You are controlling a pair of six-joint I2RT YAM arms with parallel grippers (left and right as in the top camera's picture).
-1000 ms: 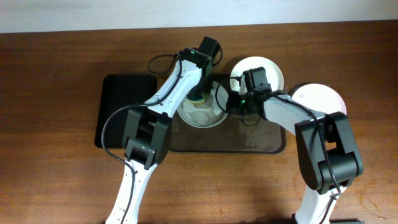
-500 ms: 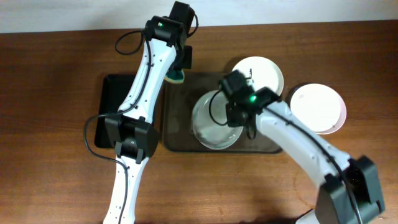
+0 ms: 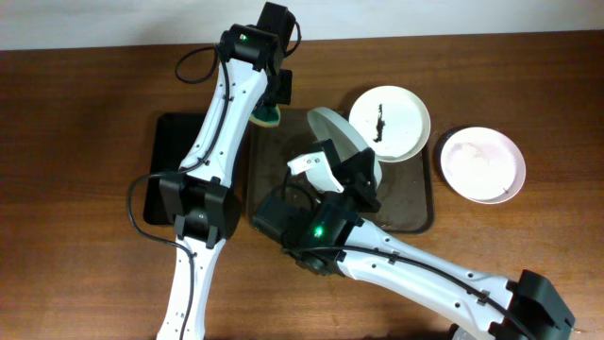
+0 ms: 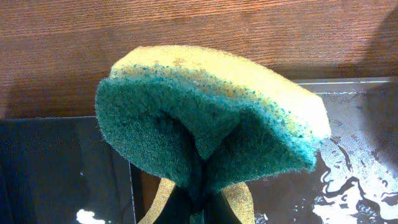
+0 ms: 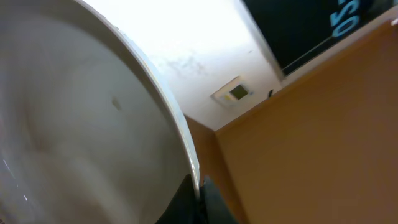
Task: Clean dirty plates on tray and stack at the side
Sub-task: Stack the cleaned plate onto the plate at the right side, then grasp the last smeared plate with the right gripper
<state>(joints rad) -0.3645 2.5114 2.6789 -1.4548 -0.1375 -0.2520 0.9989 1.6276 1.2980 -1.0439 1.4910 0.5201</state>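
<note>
My right gripper [image 3: 354,179] is shut on the rim of a white plate [image 3: 344,142] and holds it tilted up on edge above the dark brown tray [image 3: 415,212]. In the right wrist view the plate [image 5: 81,124] fills the left side, its rim pinched between my fingers [image 5: 199,193]. A second plate [image 3: 401,118] with a black smear lies at the tray's far right corner. A third plate [image 3: 481,165] lies on the table right of the tray. My left gripper [image 3: 271,102] is shut on a yellow and green sponge [image 4: 211,118] over the tray's far left corner.
A smaller black tray [image 3: 175,170] lies left of the brown tray, under my left arm. My right arm crosses the front of the table from the lower right. Bare wooden table lies behind and in front of the trays.
My left gripper lifted the sponge off the plate to the tray's far left corner. My right gripper tipped the plate up on edge and raised it; the right arm swung low across the front.
</note>
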